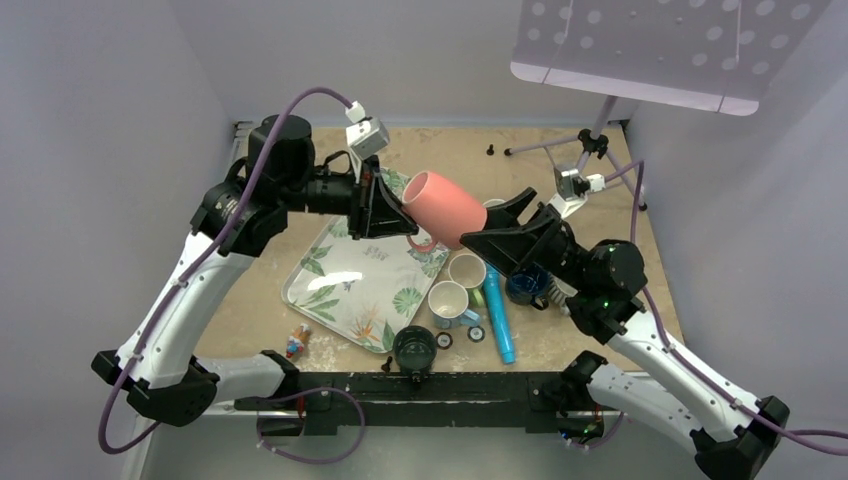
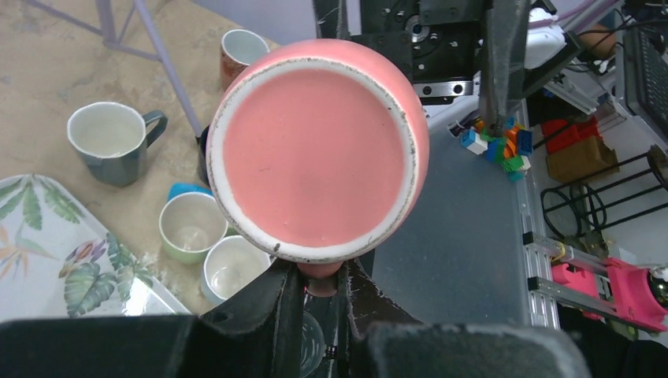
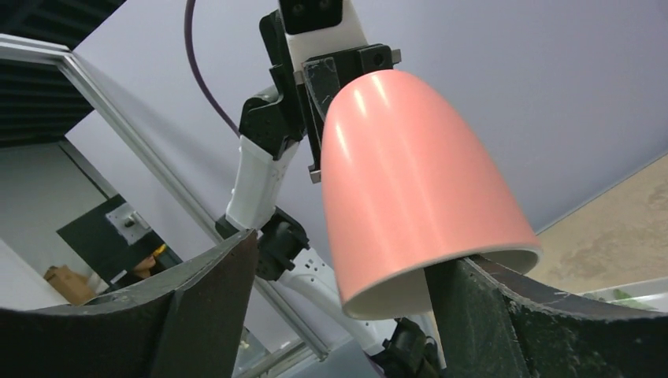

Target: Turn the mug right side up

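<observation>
The pink mug (image 1: 443, 207) hangs in the air above the table, lying on its side with its base toward the left arm and its mouth toward the right arm. My left gripper (image 1: 405, 215) is shut on the mug's handle (image 2: 321, 277), below the mug's base (image 2: 315, 150) in the left wrist view. My right gripper (image 1: 492, 228) is open at the mug's mouth. In the right wrist view the mug (image 3: 410, 181) stands over my right gripper (image 3: 346, 315); the right finger (image 3: 504, 315) reaches into the rim, the left finger (image 3: 205, 307) stays apart from the wall.
A leaf-patterned tray (image 1: 355, 285) lies below the left gripper. Several upright mugs (image 1: 448, 300) and a blue cylinder (image 1: 498, 315) lying flat are under the right arm, with a dark green mug (image 1: 414, 347) near the front edge. A tripod stand (image 1: 590, 140) is at the back right.
</observation>
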### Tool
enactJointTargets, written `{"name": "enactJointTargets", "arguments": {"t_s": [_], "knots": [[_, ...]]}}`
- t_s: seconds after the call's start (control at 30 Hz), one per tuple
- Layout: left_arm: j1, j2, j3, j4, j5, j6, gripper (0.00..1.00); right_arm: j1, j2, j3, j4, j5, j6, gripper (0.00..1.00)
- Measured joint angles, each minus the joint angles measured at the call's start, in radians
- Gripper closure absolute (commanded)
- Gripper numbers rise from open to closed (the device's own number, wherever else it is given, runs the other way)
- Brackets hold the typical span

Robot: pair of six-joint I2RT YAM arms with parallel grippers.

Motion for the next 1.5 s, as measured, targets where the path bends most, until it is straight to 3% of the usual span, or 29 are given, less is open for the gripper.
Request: {"name": "enactJointTargets", "arguments": {"t_s": [0.1,0.13,0.17,0.2,0.27,0.3,0.33,0.43,0.63,0.83,1.1,1.4,1.43,1.5], "knots": [[-0.028,0.0,-0.016,0.037,0.017,-0.001,1.0,0.005,0.007,0.001,0.0,0.009,0.011,0.51],[-0.034,0.0,-0.024,0.049,0.022,-0.001,1.0,0.006,0.012,0.003,-0.002,0.01,0.007,0.78],[-0.037,0.0,-0.033,0.059,0.027,0.0,1.0,0.006,0.018,0.006,-0.008,0.013,0.001,0.95],[-0.039,0.0,-0.04,0.063,0.03,0.004,0.85,0.006,0.022,0.012,-0.02,0.016,-0.012,1.0],[-0.038,0.008,-0.051,0.046,0.013,0.032,0.2,0.018,0.028,0.053,-0.058,0.014,-0.026,1.0],[-0.039,0.016,-0.05,0.037,0.016,0.055,0.03,0.02,0.022,0.084,-0.125,0.018,-0.063,1.0],[-0.04,0.019,-0.048,0.005,0.003,0.098,0.0,0.022,0.018,0.109,-0.183,0.035,-0.089,1.0],[-0.044,0.009,-0.053,-0.094,-0.063,0.192,0.0,0.014,0.01,0.25,-0.479,0.172,-0.223,1.0],[0.05,-0.085,-0.153,-0.173,-0.319,0.319,0.0,0.008,0.001,0.444,-1.046,0.43,-0.373,1.0],[0.058,-0.156,-0.314,-0.167,-0.519,0.395,0.0,0.008,0.087,0.447,-1.517,0.471,-0.385,1.0],[0.058,-0.187,-0.368,-0.135,-0.598,0.44,0.0,0.016,0.206,0.241,-1.747,0.454,-0.385,1.0],[0.058,-0.189,-0.409,-0.1,-0.623,0.455,0.0,0.018,0.36,0.123,-1.74,0.473,-0.39,1.0],[0.058,-0.188,-0.411,-0.099,-0.624,0.455,0.0,0.018,0.392,0.114,-1.726,0.475,-0.394,0.97],[0.058,-0.188,-0.415,-0.099,-0.624,0.455,0.0,0.018,0.439,0.107,-1.701,0.478,-0.402,0.78]]}}
